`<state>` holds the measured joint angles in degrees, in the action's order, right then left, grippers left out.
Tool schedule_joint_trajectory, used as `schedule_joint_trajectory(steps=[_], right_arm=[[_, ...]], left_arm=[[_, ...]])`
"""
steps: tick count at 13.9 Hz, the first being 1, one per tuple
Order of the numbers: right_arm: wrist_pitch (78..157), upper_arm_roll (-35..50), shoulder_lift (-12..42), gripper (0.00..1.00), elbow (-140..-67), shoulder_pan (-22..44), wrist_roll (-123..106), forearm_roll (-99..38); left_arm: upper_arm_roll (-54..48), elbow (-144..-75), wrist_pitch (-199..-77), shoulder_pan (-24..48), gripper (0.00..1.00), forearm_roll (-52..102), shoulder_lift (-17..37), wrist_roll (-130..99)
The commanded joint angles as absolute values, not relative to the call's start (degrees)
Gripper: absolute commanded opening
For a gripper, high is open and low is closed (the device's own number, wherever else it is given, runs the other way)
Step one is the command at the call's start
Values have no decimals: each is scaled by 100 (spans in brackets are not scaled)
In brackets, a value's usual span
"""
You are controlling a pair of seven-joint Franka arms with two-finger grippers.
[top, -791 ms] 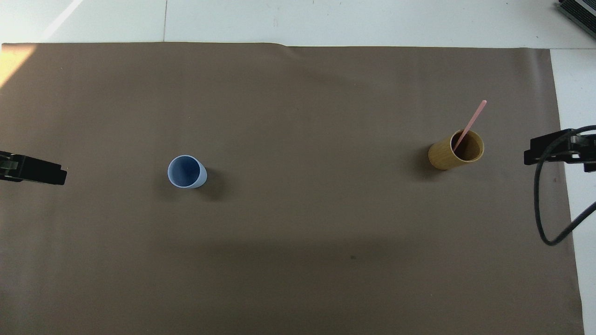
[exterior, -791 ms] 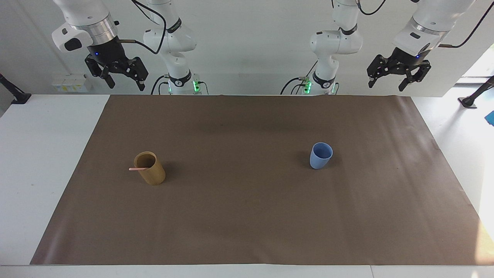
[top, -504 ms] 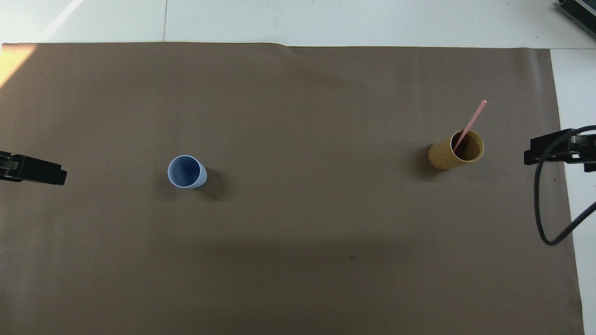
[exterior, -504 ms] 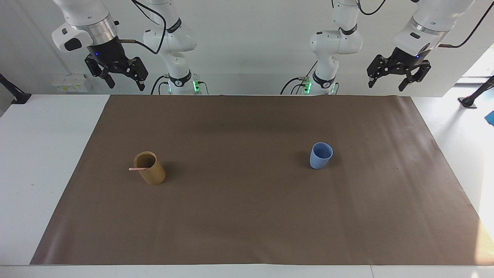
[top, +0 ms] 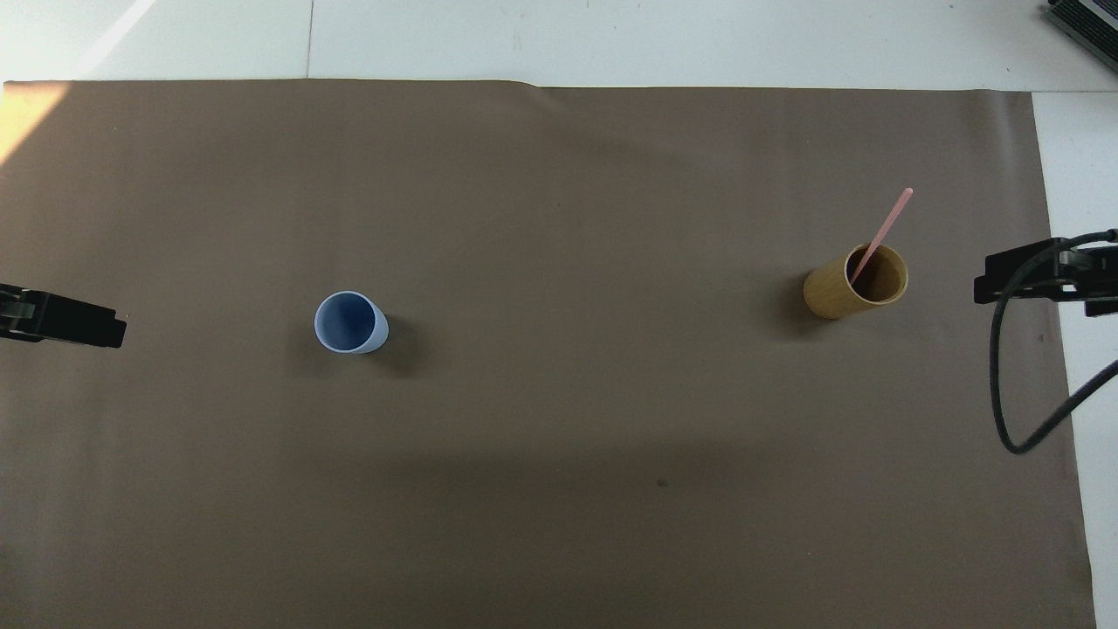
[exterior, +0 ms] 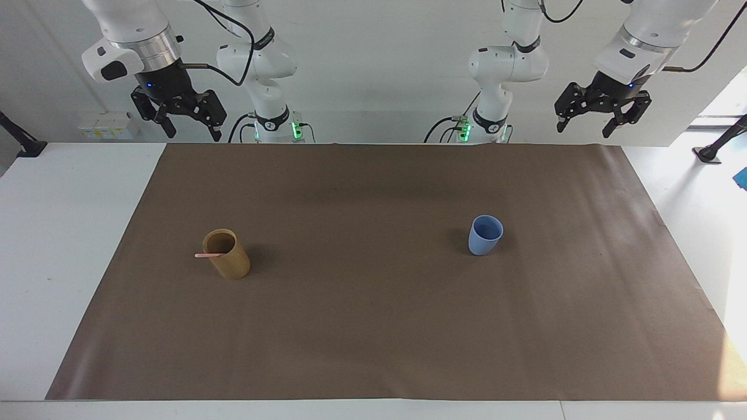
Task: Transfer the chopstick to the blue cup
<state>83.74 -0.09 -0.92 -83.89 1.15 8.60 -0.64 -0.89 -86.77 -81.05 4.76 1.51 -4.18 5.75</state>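
The pale pink chopstick [exterior: 205,255] stands tilted in the tan bamboo holder [exterior: 229,259] toward the right arm's end of the table; its top leans out over the rim in the overhead view [top: 884,225]. The blue cup [exterior: 485,235] stands upright and empty toward the left arm's end [top: 350,322]. My right gripper [exterior: 192,129] hangs open and empty high over its own end of the table, apart from the holder [top: 852,284]. My left gripper [exterior: 585,127] hangs open and empty, high at its own end.
A brown mat [exterior: 373,326] covers most of the white table. A black cable [top: 1004,393] loops from the right arm. Only the grippers' edges show in the overhead view, the right gripper [top: 1039,278] and the left gripper [top: 65,319].
My right gripper has shifted slightly toward the bamboo holder and turned a little. The left arm, cup, holder and chopstick have not moved.
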Motion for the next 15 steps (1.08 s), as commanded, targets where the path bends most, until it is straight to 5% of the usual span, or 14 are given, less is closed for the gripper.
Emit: schedule_joint_trajectory(steps=[1, 4, 11, 15], right_arm=[[8517, 9, -237, 100, -8578, 79, 791, -106], [8517, 9, -237, 100, -8587, 70, 800, -62], [8700, 9, -246, 100, -8666, 35, 748, -62], [8973, 9, -237, 100, -8701, 9, 738, -62]], left_arm=[[-141, -8771, -8033, 352, 100, 220, -545, 571], [-176, -9120, -8181, 448, 100, 246, -711, 572], [-220, -11063, -11307, 861, 100, 255, -492, -1388], [-220, -11486, -12337, 958, 100, 255, 166, -2046]])
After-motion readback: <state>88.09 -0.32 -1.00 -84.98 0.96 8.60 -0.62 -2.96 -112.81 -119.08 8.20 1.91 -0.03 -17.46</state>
